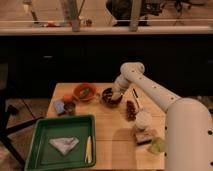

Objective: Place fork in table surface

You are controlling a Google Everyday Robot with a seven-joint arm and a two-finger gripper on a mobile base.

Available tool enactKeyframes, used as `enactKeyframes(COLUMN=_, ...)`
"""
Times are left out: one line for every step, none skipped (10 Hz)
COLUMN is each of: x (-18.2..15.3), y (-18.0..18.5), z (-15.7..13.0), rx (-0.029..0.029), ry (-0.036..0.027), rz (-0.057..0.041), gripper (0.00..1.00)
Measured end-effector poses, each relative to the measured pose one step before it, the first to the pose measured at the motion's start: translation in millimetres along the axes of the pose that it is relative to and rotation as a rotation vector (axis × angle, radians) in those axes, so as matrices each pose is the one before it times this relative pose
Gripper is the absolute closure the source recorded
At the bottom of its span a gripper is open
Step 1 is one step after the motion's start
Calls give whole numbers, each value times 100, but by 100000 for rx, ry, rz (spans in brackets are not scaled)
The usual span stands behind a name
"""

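Note:
My gripper (115, 94) hangs from the white arm and reaches down into the dark maroon bowl (109, 99) at the back middle of the light wooden table surface (113, 131). I cannot make out the pale silvery fork; if it is at the bowl, the gripper and the bowl's rim hide it. A dark thin utensil (135, 93) lies just right of the bowl.
A green tray (45, 129) at the front left holds a white napkin (64, 144) and a pale yellow utensil (89, 149). An orange bowl (84, 92), an orange fruit (67, 97) and a small dark cup (70, 107) stand at the back left. A white cup (143, 119), a brown box (143, 135) and a green item (157, 146) stand on the right.

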Motion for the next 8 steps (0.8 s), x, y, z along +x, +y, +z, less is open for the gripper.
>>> enactKeyframes(x=-56, y=-78, z=67, rx=-292, ry=286, rz=-396, gripper=42)
enactKeyframes(x=-83, y=-77, z=25, rx=-156, ry=170, rz=-332, gripper=42)
enactKeyframes(x=-50, y=-57, z=-2, rx=-140, ry=184, rz=-354, gripper=42)
enactKeyframes(x=-80, y=-41, z=-6, rx=-187, ry=176, rz=-403, gripper=44)
enactKeyframes(x=-87, y=-49, z=21, rx=-138, ry=183, rz=-244, gripper=50)
enactKeyframes(x=-34, y=-33, z=33, rx=-141, ry=306, rz=-176, gripper=58)
enactKeyframes(x=-67, y=-16, z=56, rx=-183, ry=322, rz=-231, gripper=68)
enactKeyframes(x=-101, y=-35, z=-32, rx=-5, ry=214, rz=-281, gripper=79)
